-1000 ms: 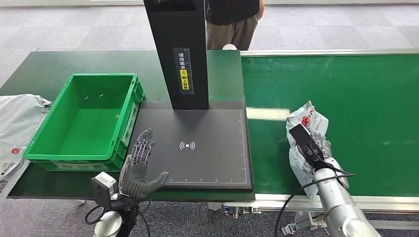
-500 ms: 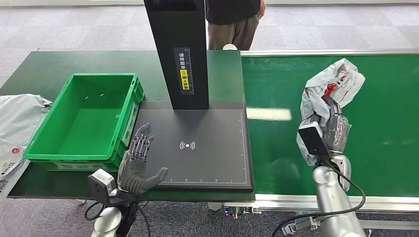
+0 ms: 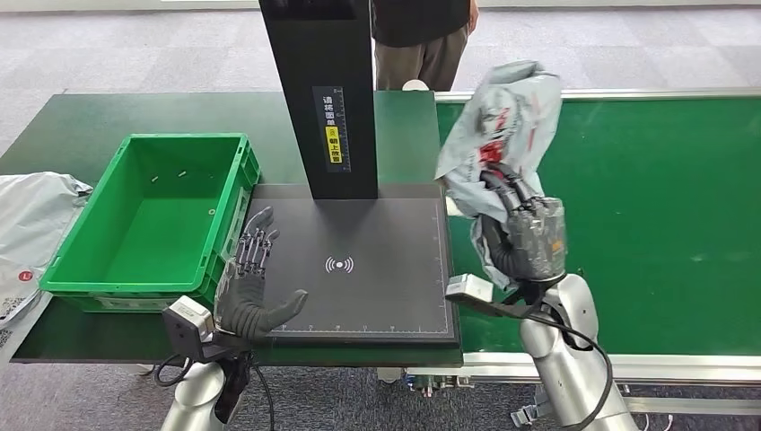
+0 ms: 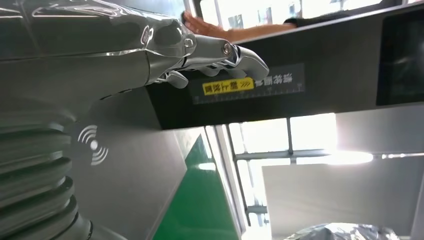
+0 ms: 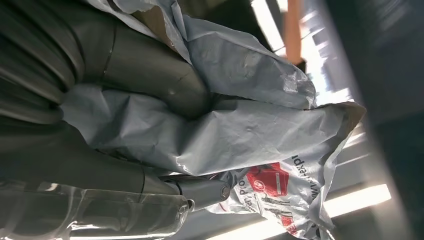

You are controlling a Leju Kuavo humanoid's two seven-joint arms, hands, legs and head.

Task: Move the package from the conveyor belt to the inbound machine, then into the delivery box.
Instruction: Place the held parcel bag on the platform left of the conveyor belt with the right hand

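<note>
Package held above the belt's edge

The right hand grips the package upright; the black pad lies just to its left. The left hand waits, fingers spread.

Silver arms, dark-fingered left hand, clear-cased right hand, black cables at wrists

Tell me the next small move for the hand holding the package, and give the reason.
Probably carry it a little further toward the robot's left and lower it onto the black scanner pad. The right hand grips the grey package in the air above the pad's belt-side edge, and the pad lies bare. The left hand rests open at the pad's other edge.
</note>
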